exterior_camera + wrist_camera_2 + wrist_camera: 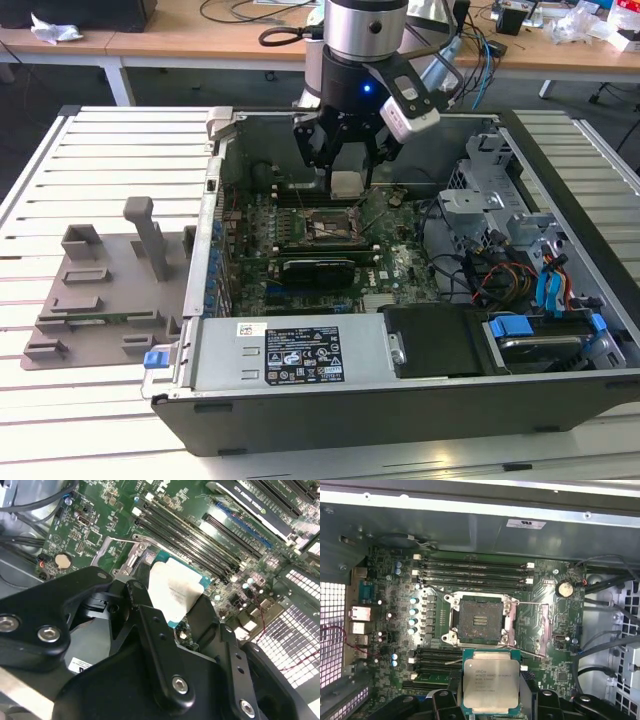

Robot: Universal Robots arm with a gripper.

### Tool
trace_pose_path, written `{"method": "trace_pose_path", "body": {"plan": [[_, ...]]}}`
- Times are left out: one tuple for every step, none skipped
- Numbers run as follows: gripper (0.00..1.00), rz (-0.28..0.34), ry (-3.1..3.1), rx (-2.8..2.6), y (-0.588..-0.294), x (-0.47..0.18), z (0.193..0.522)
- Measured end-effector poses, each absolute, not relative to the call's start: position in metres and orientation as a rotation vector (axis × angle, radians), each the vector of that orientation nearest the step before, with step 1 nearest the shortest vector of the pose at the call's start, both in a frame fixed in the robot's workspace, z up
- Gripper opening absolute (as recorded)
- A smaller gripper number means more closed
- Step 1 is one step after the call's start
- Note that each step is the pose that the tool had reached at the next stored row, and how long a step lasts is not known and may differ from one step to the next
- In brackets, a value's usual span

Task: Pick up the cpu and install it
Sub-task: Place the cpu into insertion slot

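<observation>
- So, the gripper (pixel 345 172) sits in the upper middle of the exterior view, reaching down into the open computer case (pixel 560 330), and its black fingers (pixel 312 150) are clamped on the cpu (pixel 346 183).
- In both wrist views the cpu (pixel 491 685) (pixel 175 592) is pinched by two opposite edges, one finger (pixel 442 700) on each side.
- Its silvery metal top faces up toward the arm, away from the motherboard (pixel 300 262), and the thin green edge peeks out around it.
- It's basically square, so no real long axis to speak of. In the first wrist view its sides run parallel to the sides of the socket (pixel 481 621), so it looks squared up, not twisted.
- It isn't in the socket. In the exterior view it hangs above the board, a bit higher in the frame than the socket (pixel 325 228) and slightly toward the exterior view's right.
- In the first wrist view it's just beside the socket, over the memory slots (pixel 437 655).
- The socket is uncovered, dark contact field showing.
- A grey tray (pixel 100 300) with upright posts lies on the slatted table (pixel 60 180) at the exterior view's left, well apart from the gripper.
</observation>
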State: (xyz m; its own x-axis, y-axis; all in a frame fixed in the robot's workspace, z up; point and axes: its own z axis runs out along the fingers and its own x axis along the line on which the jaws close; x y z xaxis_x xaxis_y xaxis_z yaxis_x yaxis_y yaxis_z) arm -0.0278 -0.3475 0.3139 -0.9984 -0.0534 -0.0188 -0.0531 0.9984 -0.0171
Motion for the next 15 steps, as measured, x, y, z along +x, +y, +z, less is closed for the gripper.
{"method": "trace_pose_path", "body": {"plan": [[0.55,-0.028,3.122,-0.033,-0.3475,-0.0278,0.3139],[0.55,-0.029,3.123,0.000,-0.3475,-0.0278,0.3139],[0.55,-0.029,3.123,0.030,-0.3475,-0.0278,0.3139],[0.55,-0.030,3.123,0.058,-0.3475,-0.0278,0.3139],[0.55,-0.030,3.122,0.075,-0.3475,-0.0278,0.3139],[0.55,-0.031,3.122,0.104,-0.3475,-0.0278,0.3138],[0.55,-0.032,3.120,0.158,-0.3475,-0.0278,0.3137],[0.55,-0.033,3.118,0.195,-0.3475,-0.0278,0.3136],[0.55,-0.033,3.116,0.224,-0.3475,-0.0278,0.3135],[0.55,-0.033,3.115,0.241,-0.3475,-0.0278,0.3134],[0.55,-0.033,3.113,0.267,-0.3475,-0.0278,0.3134],[0.55,-0.034,3.111,0.292,-0.3475,-0.0278,0.3133],[0.55,-0.034,3.108,0.321,-0.3475,-0.0278,0.3133],[0.55,-0.034,3.106,0.346,-0.3475,-0.0278,0.3132],[0.55,-0.034,3.103,0.371,-0.3475,-0.0278,0.3131]]}}
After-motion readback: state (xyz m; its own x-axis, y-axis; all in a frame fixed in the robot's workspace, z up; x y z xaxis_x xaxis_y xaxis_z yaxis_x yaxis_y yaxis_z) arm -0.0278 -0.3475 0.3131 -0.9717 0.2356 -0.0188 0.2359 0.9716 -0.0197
